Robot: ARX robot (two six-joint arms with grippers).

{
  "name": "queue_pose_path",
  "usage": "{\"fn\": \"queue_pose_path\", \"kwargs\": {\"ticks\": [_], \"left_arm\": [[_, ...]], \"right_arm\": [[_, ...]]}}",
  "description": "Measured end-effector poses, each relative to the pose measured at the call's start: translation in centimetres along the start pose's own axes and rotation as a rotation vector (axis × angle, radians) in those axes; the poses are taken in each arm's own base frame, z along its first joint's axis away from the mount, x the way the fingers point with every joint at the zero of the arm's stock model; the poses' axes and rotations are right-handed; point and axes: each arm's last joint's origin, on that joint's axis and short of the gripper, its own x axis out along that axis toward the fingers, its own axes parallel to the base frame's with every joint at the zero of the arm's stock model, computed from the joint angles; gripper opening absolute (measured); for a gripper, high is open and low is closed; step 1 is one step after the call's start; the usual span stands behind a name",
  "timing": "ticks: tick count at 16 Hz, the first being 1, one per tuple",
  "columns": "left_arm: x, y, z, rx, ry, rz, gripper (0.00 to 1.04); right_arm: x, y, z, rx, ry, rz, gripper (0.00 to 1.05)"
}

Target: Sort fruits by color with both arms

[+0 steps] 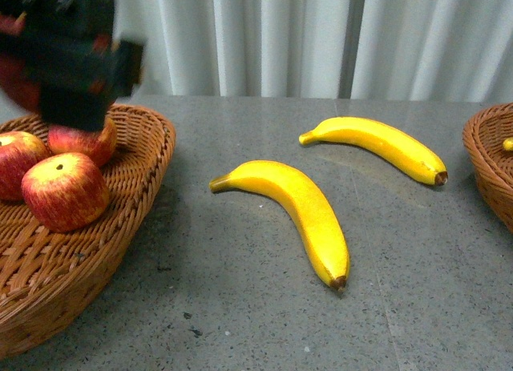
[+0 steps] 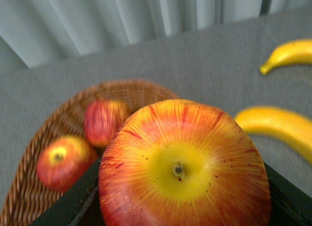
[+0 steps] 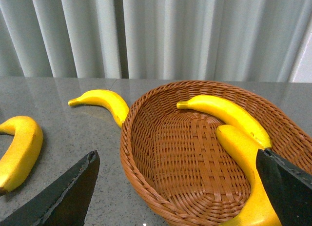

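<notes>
A held apple (image 2: 183, 167), red with yellow streaks spreading from a short stem, fills the left wrist view. It sits squarely between the left jaws, whose black inner faces press against its two sides, so they are closed on it. In the front view the left arm (image 1: 68, 54) is a dark blur above the left basket (image 1: 136, 171). That basket holds three more apples: a near one (image 1: 66, 191) stem-up, one at the frame edge (image 1: 16, 163), and one right under the arm (image 1: 84, 140). Two bananas lie apart on the grey speckled bench (image 1: 240, 307) between the baskets. The nearer banana (image 1: 300, 207) has its brown tip toward the camera, and the farther banana (image 1: 385, 145) has its tip pointing toward the right basket (image 1: 489, 163). A sliver of yellow (image 1: 508, 144) shows over that basket's rim. In the right wrist view the right jaws are spread wide and hold nothing, and the wicker bowl lies in the gap between them. Inside it are a slim curved banana (image 3: 226, 113) along the far wall and a thicker banana (image 3: 246, 172) that runs under one black finger (image 3: 287, 187). Pale pleated curtains (image 1: 280, 34) hang behind the bench.
</notes>
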Motion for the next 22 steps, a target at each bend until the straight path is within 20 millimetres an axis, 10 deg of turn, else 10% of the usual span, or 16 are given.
{"fn": "queue_pose_path", "kwargs": {"ticks": [4,7,17,19,22], "left_arm": [[-0.4,4.3,-2.5,-0.140,0.035,0.109,0.69],[0.4,4.8,-2.6,-0.157,0.041,0.087,1.00],[-3.2,7.1,2.9,-0.201,-0.238,0.144,0.98],[-3.8,7.4,2.4,-0.214,-0.309,0.127,0.90],[-5.8,8.3,-3.4,-0.225,-0.332,0.092,0.48]], "right_arm": [[0.0,0.0,0.0,0.000,0.000,0.000,0.98],[0.0,0.0,0.0,0.000,0.000,0.000,0.98],[0.0,0.0,0.0,0.000,0.000,0.000,0.98],[0.0,0.0,0.0,0.000,0.000,0.000,0.98],[0.0,0.0,0.0,0.000,0.000,0.000,0.98]]}}
